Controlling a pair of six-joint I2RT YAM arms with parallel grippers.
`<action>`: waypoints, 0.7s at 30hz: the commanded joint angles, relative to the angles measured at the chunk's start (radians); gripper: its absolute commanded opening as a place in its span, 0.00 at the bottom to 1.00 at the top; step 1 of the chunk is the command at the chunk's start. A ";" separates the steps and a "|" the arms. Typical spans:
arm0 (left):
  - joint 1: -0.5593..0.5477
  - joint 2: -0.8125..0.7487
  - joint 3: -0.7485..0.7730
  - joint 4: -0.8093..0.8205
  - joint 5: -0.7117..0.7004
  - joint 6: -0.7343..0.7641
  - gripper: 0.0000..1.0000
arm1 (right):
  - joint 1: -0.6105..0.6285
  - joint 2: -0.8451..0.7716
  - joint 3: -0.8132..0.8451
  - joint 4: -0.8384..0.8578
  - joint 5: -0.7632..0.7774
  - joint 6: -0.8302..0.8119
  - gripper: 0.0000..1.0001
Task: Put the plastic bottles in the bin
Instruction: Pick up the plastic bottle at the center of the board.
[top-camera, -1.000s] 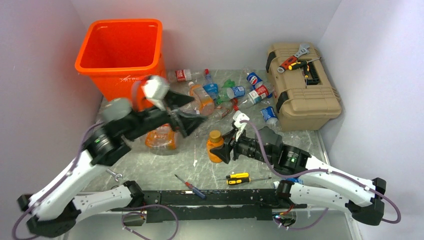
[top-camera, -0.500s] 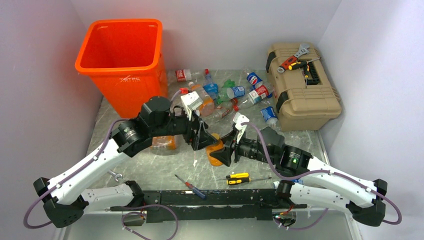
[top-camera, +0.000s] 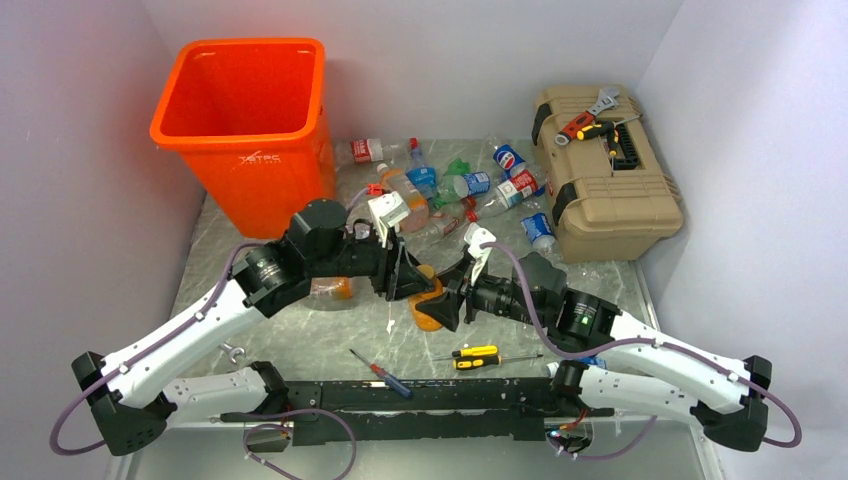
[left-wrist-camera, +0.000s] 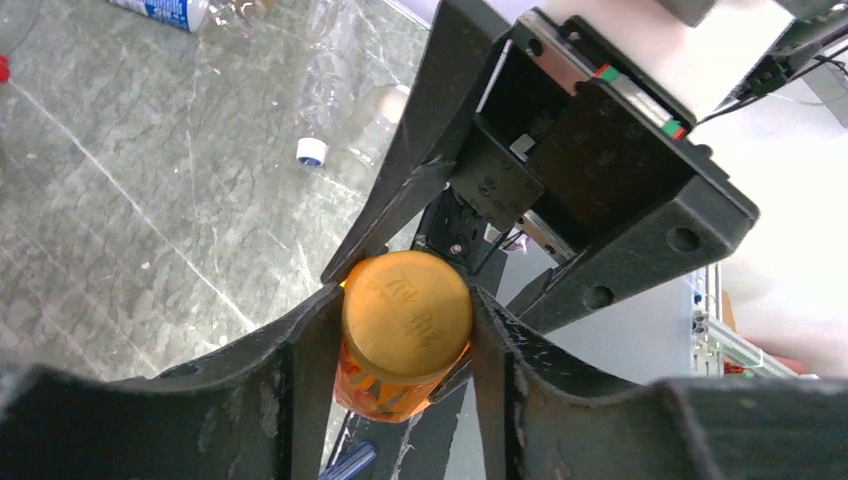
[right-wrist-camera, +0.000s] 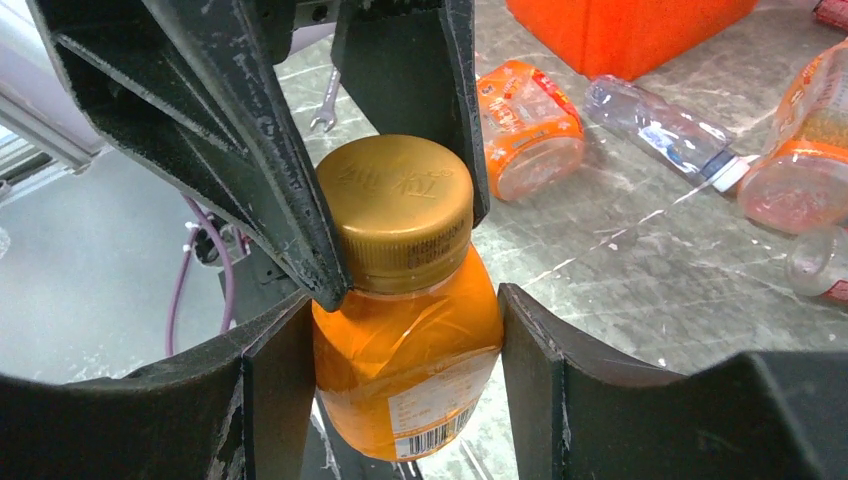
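1 small orange bottle (right-wrist-camera: 405, 370) upright between the 2 arms, over the middle of the grey marble-pattern table (top-camera: 300, 340), well apart from the orange bin (top-camera: 240, 134) at the far left. Not resting on the table but lifted well off it.

Clamped at the body by the right gripper (right-wrist-camera: 400, 305), both fingers pressed against the orange label. Pinched at the gold cap (left-wrist-camera: 407, 315) by the left gripper (left-wrist-camera: 405, 300), with 1 finger touching each side of the cap.

Looks full of orange drink, so probably heavier than the empty clear bottles (top-camera: 478, 183) lying near the tan toolbox (top-camera: 610, 190). Thin plastic wall, likely to give a little under pressure. Smooth film label, likely slippery. Hard ribbed cap, the stiffest place to hold, but small, so liable to swing or slide out if carried by the cap alone. Safer to take hold low on the neck, just under the cap, or around the body. Not fragile, so probably no harm from a short drop into the bin.
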 joint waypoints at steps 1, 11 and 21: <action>0.000 0.003 0.001 0.067 0.011 -0.006 0.44 | 0.005 -0.001 0.007 0.074 -0.026 0.009 0.37; 0.000 -0.071 0.165 -0.104 -0.394 0.166 0.00 | 0.005 -0.092 0.060 -0.039 0.069 0.051 1.00; 0.001 0.020 0.541 0.158 -1.076 0.814 0.00 | 0.004 -0.304 -0.109 0.037 0.307 0.101 1.00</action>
